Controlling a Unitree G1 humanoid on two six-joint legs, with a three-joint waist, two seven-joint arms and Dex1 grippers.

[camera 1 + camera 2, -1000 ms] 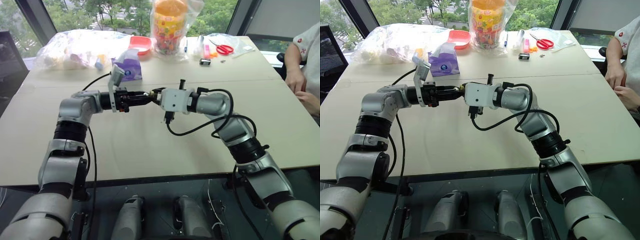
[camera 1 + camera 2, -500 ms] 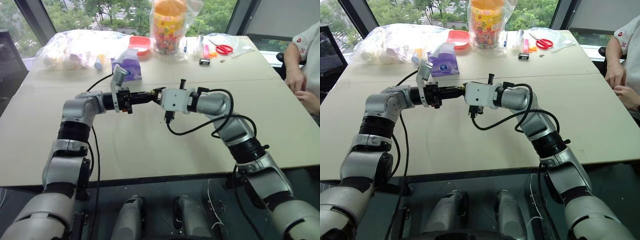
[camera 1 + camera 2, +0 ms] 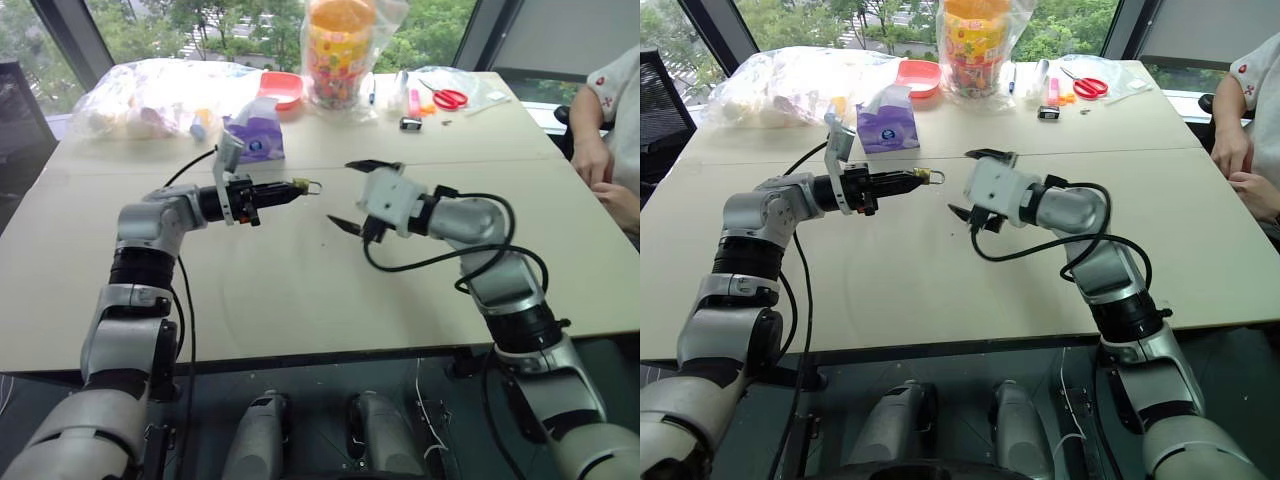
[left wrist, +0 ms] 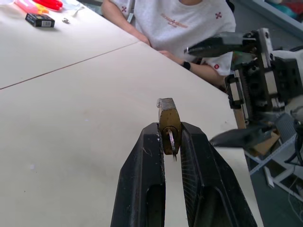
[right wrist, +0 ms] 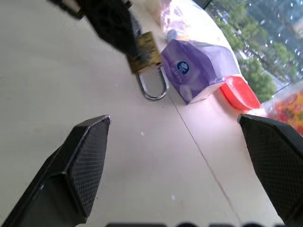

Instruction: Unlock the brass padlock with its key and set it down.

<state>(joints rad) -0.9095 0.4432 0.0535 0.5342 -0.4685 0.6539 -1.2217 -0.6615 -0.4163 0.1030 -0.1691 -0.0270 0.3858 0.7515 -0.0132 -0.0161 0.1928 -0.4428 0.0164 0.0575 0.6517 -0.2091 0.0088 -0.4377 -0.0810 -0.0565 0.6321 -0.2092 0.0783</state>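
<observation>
The left gripper [image 4: 171, 142] is clenched on the brass padlock [image 4: 169, 124], held above the table [image 3: 300, 290], long axis level, shackle pointing at the right gripper [image 3: 357, 195]. That one stands spread wide and empty, a short gap away, the nearer free hand for the key [image 4: 172, 143], which seems seated in the lock.

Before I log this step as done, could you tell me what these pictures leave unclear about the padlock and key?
- Shackle locked or released: the brass padlock faces the left wrist view edge-on; it is too small in the head views.
- Padlock body: partly covered by the left pincer in the wrist views.
- Key: a thin blade at the padlock may be it; too small to confirm.
- Right pincer: open, holds nothing.
</observation>
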